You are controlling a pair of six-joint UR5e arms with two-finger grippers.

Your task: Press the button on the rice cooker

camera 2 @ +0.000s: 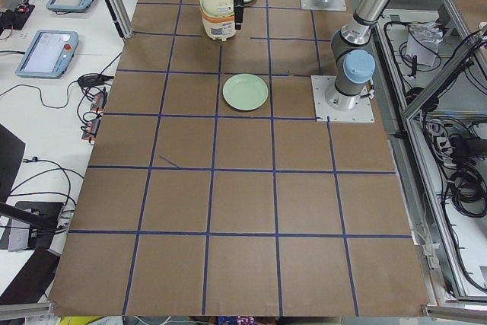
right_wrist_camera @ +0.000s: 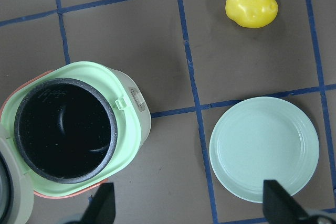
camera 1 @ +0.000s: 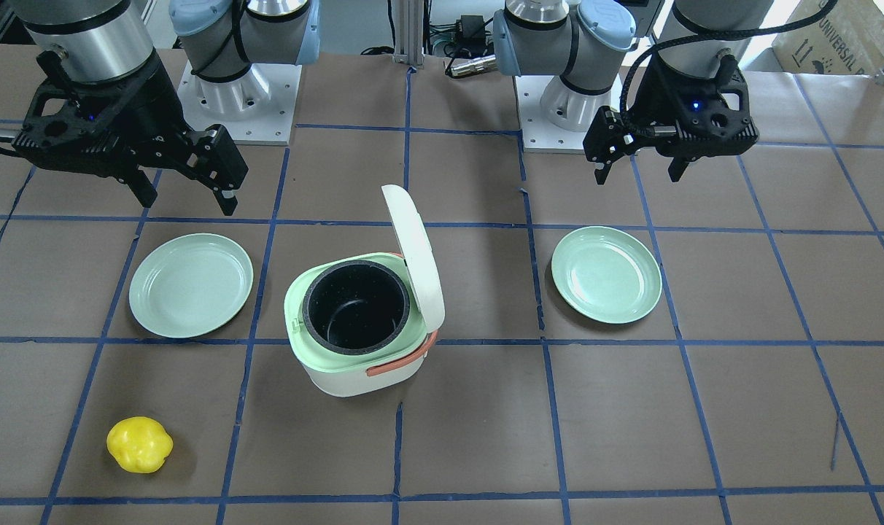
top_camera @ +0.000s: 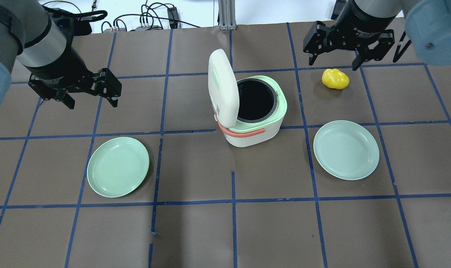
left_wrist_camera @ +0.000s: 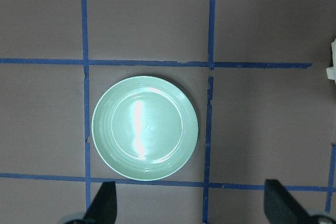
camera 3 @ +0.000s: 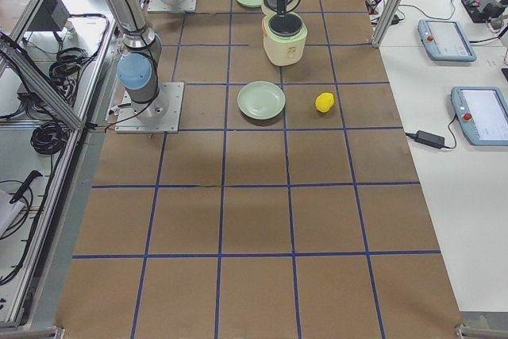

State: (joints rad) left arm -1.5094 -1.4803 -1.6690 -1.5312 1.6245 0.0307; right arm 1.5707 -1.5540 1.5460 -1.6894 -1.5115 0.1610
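The rice cooker (camera 3: pixel 284 49) stands beyond a plate (camera 3: pixel 261 100) and yellow lump (camera 3: pixel 325 102).

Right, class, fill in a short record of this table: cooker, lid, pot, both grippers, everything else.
rice cooker: mid-table, orange handle folded down
lid: open, standing upright
inner pot: black, empty
left gripper: open, empty, clear of cooker
right gripper: open, empty, clear of cooker
left plate: green, empty
right plate: green, empty
yellow object: on table, beyond right plate

rice cooker (right_wrist_camera: pixel 131 140) cropped, lid (top_camera: pixel 221 89) marks seemingly illegible
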